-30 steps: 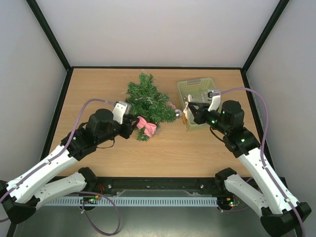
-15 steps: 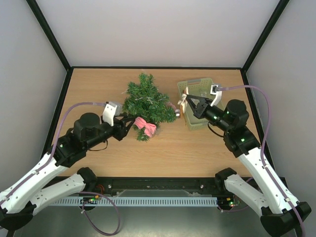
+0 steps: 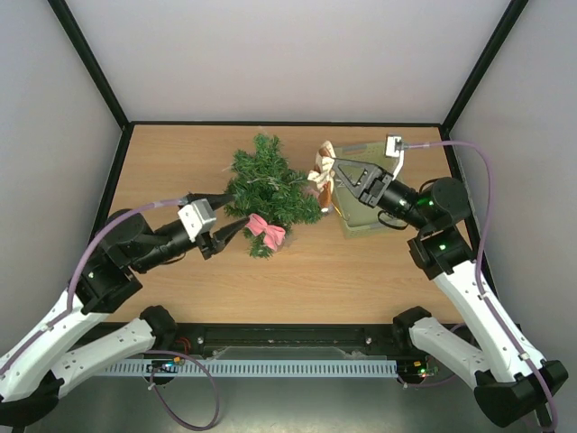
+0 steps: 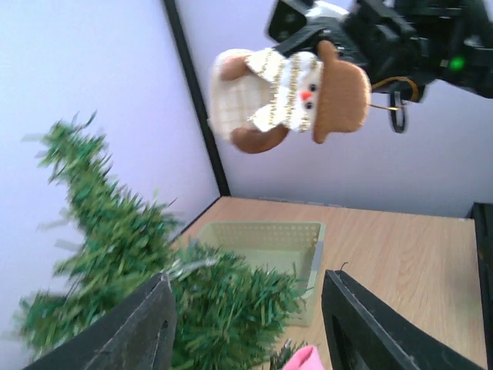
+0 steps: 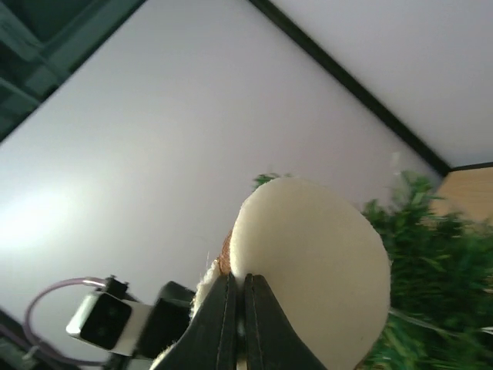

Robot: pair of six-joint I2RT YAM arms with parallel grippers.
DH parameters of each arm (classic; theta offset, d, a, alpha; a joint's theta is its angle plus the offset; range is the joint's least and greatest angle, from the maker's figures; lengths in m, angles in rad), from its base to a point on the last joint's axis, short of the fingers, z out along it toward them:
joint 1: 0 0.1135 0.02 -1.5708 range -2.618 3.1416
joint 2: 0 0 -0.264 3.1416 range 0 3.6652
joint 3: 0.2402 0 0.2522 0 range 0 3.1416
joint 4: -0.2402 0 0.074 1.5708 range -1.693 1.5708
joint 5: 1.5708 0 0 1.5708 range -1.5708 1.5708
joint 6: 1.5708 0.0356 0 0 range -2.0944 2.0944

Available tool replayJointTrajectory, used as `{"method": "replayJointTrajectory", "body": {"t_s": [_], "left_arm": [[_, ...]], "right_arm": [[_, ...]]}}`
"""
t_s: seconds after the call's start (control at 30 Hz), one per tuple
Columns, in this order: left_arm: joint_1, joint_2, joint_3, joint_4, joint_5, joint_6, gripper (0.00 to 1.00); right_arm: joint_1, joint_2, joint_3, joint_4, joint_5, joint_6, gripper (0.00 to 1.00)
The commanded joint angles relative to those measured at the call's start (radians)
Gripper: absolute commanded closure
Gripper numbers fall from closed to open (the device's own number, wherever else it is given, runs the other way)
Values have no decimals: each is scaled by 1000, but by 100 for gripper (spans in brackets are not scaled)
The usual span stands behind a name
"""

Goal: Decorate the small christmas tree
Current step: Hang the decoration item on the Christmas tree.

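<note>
Up from the basket (image 3: 359,225), my right gripper (image 3: 330,171) pinches a snowman (image 4: 277,92); left gripper (image 3: 234,214), empty and part-open, should steady the probably light, springy small christmas tree (image 3: 269,188) by its base

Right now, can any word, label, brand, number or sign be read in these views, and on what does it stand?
None can be read.
No print shows on the snowman ornament, the pale green basket, the pink bow or the small christmas tree.
</note>
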Motion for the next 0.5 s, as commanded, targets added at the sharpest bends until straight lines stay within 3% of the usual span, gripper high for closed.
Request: {"method": "replayJointTrajectory", "body": {"t_s": [0.0, 0.27, 0.47], "left_arm": [[4, 51, 47, 73, 186, 328, 46], [-19, 102, 13, 339, 329, 481, 49], [-102, 175, 61, 362, 312, 584, 50]], "right_arm": [[11, 22, 34, 214, -124, 262, 98], [145, 85, 47, 308, -76, 440, 98], [243, 116, 42, 322, 6, 451, 98]]}}
